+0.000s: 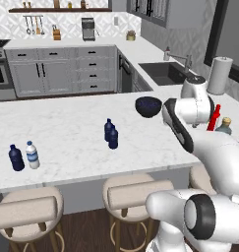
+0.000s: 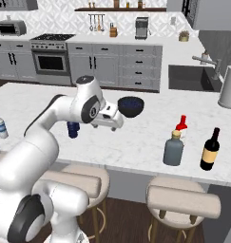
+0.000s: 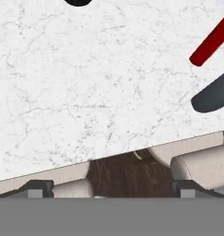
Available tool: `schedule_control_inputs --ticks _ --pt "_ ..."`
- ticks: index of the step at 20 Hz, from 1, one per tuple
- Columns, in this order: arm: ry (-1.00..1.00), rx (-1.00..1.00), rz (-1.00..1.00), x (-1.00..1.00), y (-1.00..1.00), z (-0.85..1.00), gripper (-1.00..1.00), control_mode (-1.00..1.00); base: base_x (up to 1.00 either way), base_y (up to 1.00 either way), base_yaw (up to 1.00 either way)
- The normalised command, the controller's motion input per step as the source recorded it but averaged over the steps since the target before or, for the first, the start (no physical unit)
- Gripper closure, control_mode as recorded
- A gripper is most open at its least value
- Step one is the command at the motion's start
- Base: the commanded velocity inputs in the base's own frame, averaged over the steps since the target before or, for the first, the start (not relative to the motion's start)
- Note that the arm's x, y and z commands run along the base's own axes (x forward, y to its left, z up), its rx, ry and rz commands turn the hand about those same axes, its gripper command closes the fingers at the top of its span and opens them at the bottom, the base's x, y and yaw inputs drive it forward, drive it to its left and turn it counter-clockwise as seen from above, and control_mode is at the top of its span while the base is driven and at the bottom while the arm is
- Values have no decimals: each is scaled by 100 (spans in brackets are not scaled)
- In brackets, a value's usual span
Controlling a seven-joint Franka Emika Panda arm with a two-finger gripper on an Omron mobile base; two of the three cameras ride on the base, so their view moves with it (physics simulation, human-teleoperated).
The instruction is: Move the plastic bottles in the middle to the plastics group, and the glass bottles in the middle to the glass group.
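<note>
The two-finger gripper point(image 3: 111, 186) hangs with fingers spread wide, holding nothing, over the white marble counter point(image 1: 67, 128). Right of centre stands the squat grey-blue glass bottle point(image 2: 173, 149) (beside the slender red bottle point(image 2: 182, 123)); two navy-blue plastic bottles point(image 1: 111, 134) wait mid-frame.

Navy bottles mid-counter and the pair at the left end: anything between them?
Nothing: in the left base view, bare marble counter runs from the two navy bottles to the navy bottle and clear bottle.

Open marble counter point(image 1: 67, 128) between the two navy bottles point(image 1: 110, 133) mid-island and grey bottle point(image 2: 173, 148), dark bowl point(image 2: 130, 106) behind, red bottle point(image 2: 181, 123) and dark wine bottle point(image 2: 210, 150) crowding the right end
</note>
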Motion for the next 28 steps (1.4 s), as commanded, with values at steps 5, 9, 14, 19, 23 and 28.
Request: schedule_control_inputs --ticks 5,9,14,19,23,28 --pt "0 0 23 29 86 7 -100 -100 0 0 0" --pt "0 0 28 37 81 0 -100 -100 0 0 0" --pt "-1 0 30 42 66 -2 -100 -100 0 0 0" --pt "-4 0 21 18 67 -16 -100 -100 0 0 0" --pt "0 0 2 7 59 -24 -100 -100 0 0 0" --pt "0 1 0 34 33 -24 -100 -100 0 0 0"
